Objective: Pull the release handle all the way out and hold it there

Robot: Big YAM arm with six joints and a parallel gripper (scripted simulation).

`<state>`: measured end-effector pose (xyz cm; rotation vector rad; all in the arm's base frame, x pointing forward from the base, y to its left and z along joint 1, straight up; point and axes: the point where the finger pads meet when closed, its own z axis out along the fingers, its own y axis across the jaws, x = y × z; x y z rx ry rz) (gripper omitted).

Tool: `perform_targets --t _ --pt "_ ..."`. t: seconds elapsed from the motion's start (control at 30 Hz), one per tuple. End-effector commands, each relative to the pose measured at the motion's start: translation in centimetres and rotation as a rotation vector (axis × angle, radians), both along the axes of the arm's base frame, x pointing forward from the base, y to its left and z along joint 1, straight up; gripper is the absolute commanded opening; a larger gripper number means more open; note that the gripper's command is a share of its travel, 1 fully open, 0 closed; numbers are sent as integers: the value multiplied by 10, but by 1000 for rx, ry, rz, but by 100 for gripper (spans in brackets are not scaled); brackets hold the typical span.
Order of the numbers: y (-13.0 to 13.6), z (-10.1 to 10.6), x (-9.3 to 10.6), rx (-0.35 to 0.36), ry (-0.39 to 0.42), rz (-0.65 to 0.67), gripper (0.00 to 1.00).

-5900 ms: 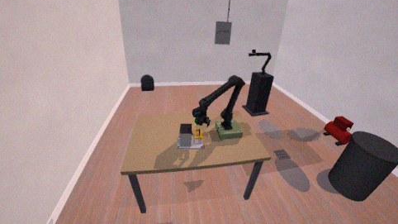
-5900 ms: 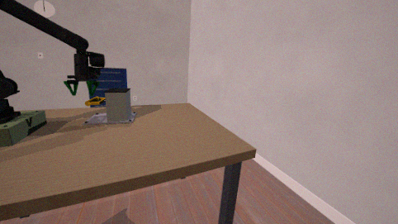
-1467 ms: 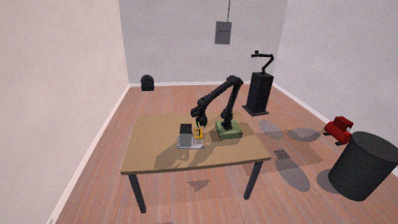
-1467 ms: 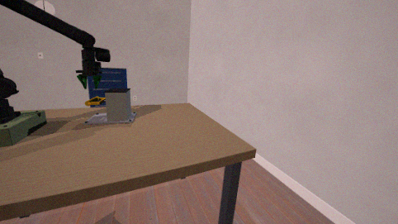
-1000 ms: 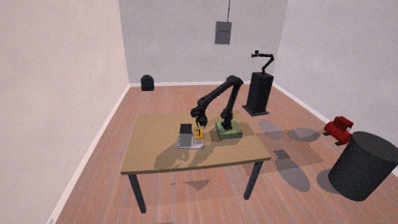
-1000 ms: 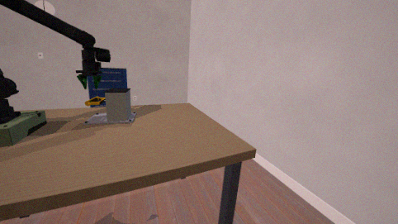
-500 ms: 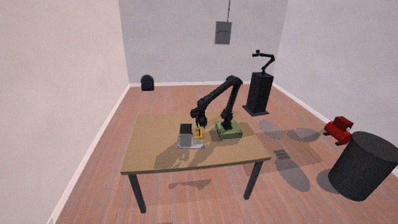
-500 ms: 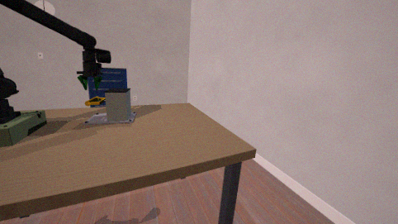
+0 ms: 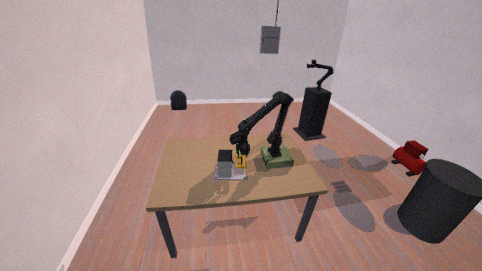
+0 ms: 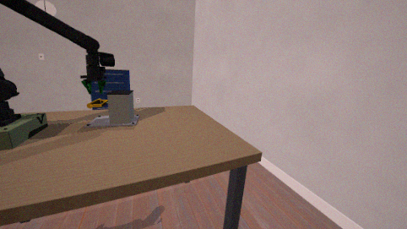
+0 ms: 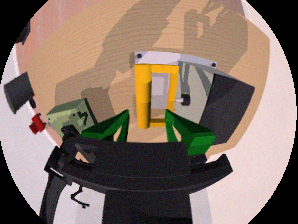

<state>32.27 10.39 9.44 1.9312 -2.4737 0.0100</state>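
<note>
Both our green fingers stand released, straddling the yellow release handle [image 11: 154, 92] just below them, gripping nothing.

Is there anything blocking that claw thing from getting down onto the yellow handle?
Nothing visible does. The open gripper hangs just above the yellow handle, its green fingers spread to either side, with only air between.

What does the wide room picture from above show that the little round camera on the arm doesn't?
Only the overhead view shows the whole table, the dark barrel and a second arm on a pedestal. Only the arm's camera shows the green fingers spread open, either side of the yellow handle without gripping it. Both show the handle, the grey box and the green base.
</note>
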Motion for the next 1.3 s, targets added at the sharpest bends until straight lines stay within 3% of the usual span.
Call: perform_targets --t 0.0,1.27 --pt "5 -8 4 3 -1 19 52" --pt "3 -28 -2 2 5 18 52"
